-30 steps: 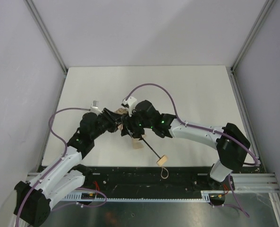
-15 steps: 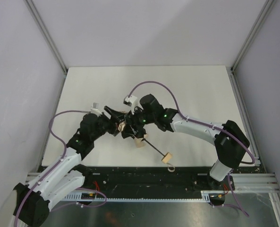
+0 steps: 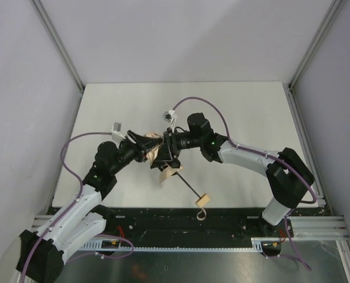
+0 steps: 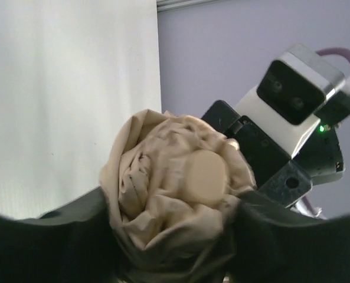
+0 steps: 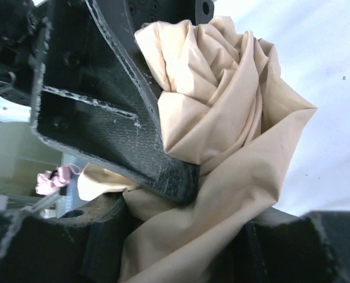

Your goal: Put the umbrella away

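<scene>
The umbrella has a crumpled beige canopy, held between both grippers above the middle of the table. Its thin black shaft runs down right to a pale wooden handle with a tan strap near the front edge. My left gripper is closing on the canopy's top end; the left wrist view shows the bunched fabric with its round cap between my jaws. My right gripper is shut on the canopy from the right; the right wrist view shows fabric pressed between my jaws, with the left gripper's finger beside it.
White table with grey walls on three sides. A metal rail runs along the front edge by the arm bases. Purple cables loop over both arms.
Both grippers have turned and lifted the canopy a little toward the back. The handle has swung left along the front edge.
</scene>
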You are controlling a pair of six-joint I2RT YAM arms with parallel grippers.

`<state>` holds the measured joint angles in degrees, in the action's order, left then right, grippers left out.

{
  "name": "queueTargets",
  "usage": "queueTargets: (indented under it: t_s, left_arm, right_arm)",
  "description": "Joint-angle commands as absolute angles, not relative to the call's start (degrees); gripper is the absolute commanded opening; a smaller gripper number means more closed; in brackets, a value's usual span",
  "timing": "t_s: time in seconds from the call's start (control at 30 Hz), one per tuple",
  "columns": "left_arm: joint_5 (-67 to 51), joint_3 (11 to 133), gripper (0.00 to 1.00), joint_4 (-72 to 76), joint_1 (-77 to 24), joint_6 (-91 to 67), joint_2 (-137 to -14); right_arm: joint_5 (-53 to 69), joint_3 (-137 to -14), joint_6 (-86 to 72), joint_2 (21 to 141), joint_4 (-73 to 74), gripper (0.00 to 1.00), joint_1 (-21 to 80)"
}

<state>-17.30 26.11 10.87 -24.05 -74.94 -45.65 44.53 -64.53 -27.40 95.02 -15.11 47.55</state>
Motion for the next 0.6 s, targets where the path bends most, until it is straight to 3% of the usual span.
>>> queueTargets:
  t_s: [0.0,0.1,0.17,0.3,0.47,0.57]
  left_arm:
    - [-21.50,26.56,0.41,18.77,-24.46,-75.17,-46.60]
    - [-20.89,26.76,0.10,19.50,-24.44,-75.86,-46.80]
    - [-19.75,26.62,0.03,19.55,-24.43,-77.33,-46.48]
    - [-16.22,26.17,0.00,19.42,-24.48,-79.97,-45.03]
    - [-13.74,26.92,0.00,15.49,-24.52,-83.96,-44.43]
    - [-13.20,28.21,0.00,12.53,-24.52,-84.76,-44.62]
  right_arm:
    - [53.63,-64.56,-36.72,93.00,-32.46,0.00,49.03]
    - [51.57,-64.43,-34.46,92.09,-28.60,0.02,49.01]
    - [47.37,-64.38,-29.95,90.59,-22.47,0.16,49.50]
    - [32.99,-64.36,-19.70,88.27,-10.63,0.44,53.93]
    - [13.13,-64.85,-11.59,87.63,-3.30,0.61,59.65]
    - [5.12,-66.96,-8.13,88.91,0.25,0.62,61.95]
